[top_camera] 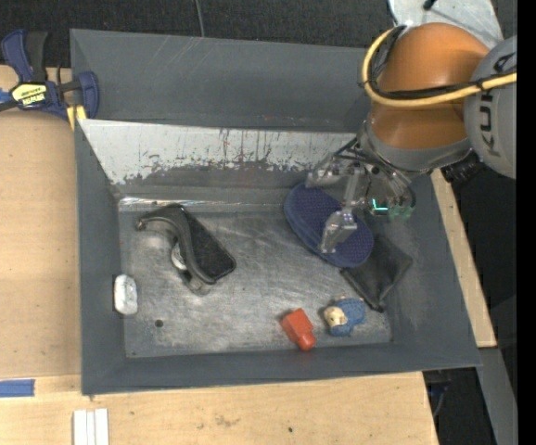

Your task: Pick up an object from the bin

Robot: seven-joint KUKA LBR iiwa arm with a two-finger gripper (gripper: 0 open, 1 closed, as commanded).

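Observation:
My gripper [340,232] hangs low at the right of the bin, its fingertips down on a dark blue rounded object [316,219] that looks like a shoe or soft pouch. A black flat piece [377,273] lies just below and to the right of that blue object. Nothing shows between the fingers.
A red block [298,329] and a small blue and cream figure [340,318] lie near the front wall. A black handled tool [192,247] rests at the left centre, and a small white object [125,295] sits at the far left. The arm's orange dome overhangs the right back corner.

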